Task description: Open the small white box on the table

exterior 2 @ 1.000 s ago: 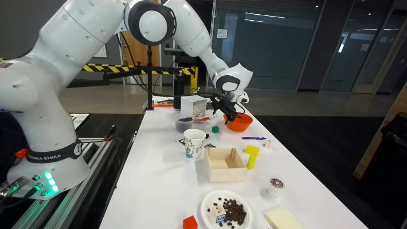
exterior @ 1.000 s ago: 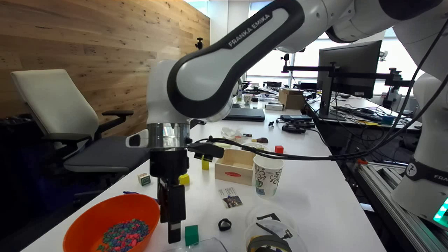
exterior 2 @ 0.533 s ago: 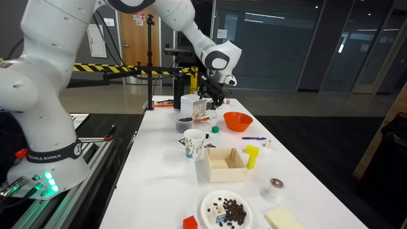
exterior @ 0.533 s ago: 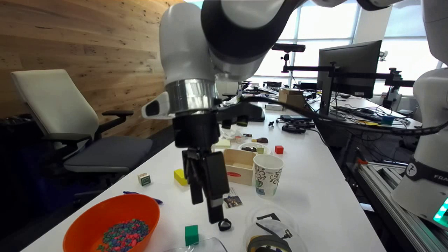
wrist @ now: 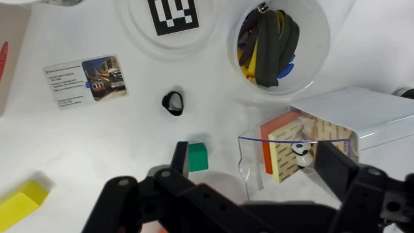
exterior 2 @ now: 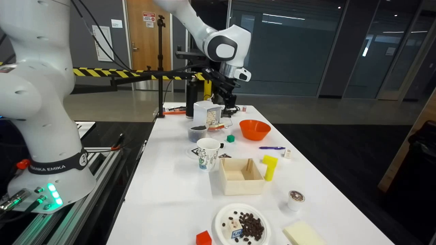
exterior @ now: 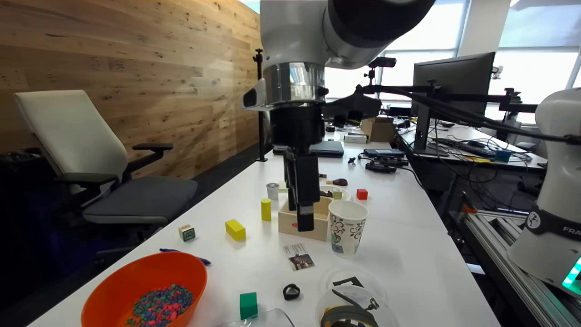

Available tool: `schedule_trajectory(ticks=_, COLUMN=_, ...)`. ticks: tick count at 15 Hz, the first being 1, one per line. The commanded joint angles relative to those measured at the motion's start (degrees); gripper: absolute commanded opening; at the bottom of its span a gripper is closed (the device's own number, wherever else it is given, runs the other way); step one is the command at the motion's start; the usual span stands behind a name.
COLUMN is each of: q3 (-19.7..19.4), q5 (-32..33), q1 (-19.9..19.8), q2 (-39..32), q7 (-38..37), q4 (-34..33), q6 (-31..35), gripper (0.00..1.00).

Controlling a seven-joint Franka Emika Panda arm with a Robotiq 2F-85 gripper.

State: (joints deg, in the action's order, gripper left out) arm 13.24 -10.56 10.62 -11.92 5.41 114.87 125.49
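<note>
The small white box (wrist: 375,113) lies on the table (exterior 2: 163,211) at the right of the wrist view and toward the far end in an exterior view (exterior 2: 203,113). A clear plastic front with a purple rim (wrist: 275,141) juts from its mouth. Inside are an orange pad, a pale yellow pad and a panda figure (wrist: 303,155). My gripper (wrist: 254,152) stands open, its fingers wide apart with nothing held, raised well above the table. In an exterior view the gripper (exterior: 299,213) shows edge-on, in front of the wooden box.
Near the white box are a green cube (wrist: 198,157), a clear tub (wrist: 310,42) holding a dark pouch, and an orange bowl (exterior 2: 254,129). A paper cup (exterior 2: 207,154), an open wooden box (exterior 2: 243,187) and yellow blocks (exterior 2: 269,166) stand farther along the table.
My gripper has risen and moved away from beside the orange bowl, going up and right in an exterior view, staying open. The objects on the table have not moved.
</note>
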Motion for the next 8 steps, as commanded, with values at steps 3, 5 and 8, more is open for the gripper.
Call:
schedule_trajectory(ticks=3, q3=-0.8, q5=0.5, q1=0.2, q2=1.2, q7=-2.2, q4=3.1, q6=2.7, gripper=1.0)
schedule_trajectory(ticks=5, q3=-0.8, q5=0.5, q1=0.3, q2=1.3, q7=-2.6, q4=3.4, q6=2.8, gripper=1.0)
schedule_trajectory(ticks=8, q3=-0.8, q5=0.5, q1=0.3, q2=1.4, q7=-2.8, q4=3.4, q6=2.8, gripper=1.0)
